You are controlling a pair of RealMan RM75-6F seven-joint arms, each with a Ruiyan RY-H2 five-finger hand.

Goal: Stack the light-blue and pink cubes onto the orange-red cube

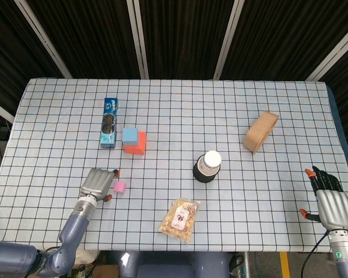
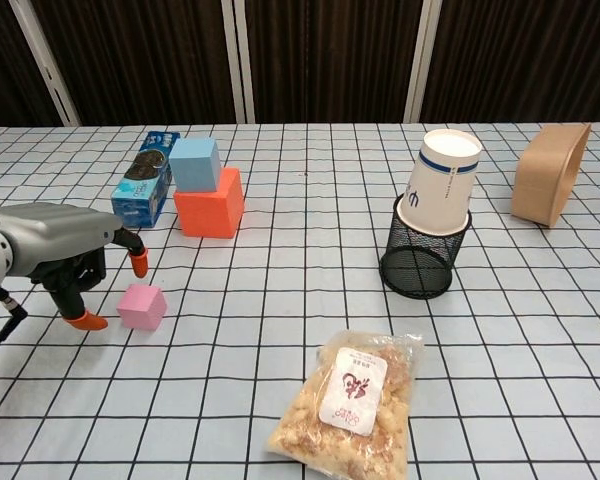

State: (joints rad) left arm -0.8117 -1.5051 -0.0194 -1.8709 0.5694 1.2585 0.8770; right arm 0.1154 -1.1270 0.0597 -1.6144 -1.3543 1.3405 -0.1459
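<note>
The left hand (image 2: 65, 262) was low over the table, with its fingers apart and nothing in them. One orange fingertip (image 2: 138, 266) pointed down above the far side of the pink cube (image 2: 142, 306). Another orange tip (image 2: 86, 321) sat low on the near side, to the cube's left. So the pink cube was just beside the hand, on the side toward the middle of the table. It looked close to the gap between the tips, but not in it. In the head view the hand (image 1: 97, 183) and the cube (image 1: 120, 186) looked almost touching, but I could not tell if they really touched.

The cube is the same on all sides, so it has no long way. I think the hand only needed to slide a little toward the middle to get the cube between its tips.

Farther out, past the pink cube, the blue cube (image 2: 194, 163) sat on top of the red cube (image 2: 211, 203), over its left part. So the blue one was already stacked, and only the pink one was left. The stack was up and a little to the right of the hand.

The right hand (image 1: 332, 205) was far away at the other edge of the table. Its fingers were out and it held nothing. The left hand was much nearer to the pink cube.
</note>
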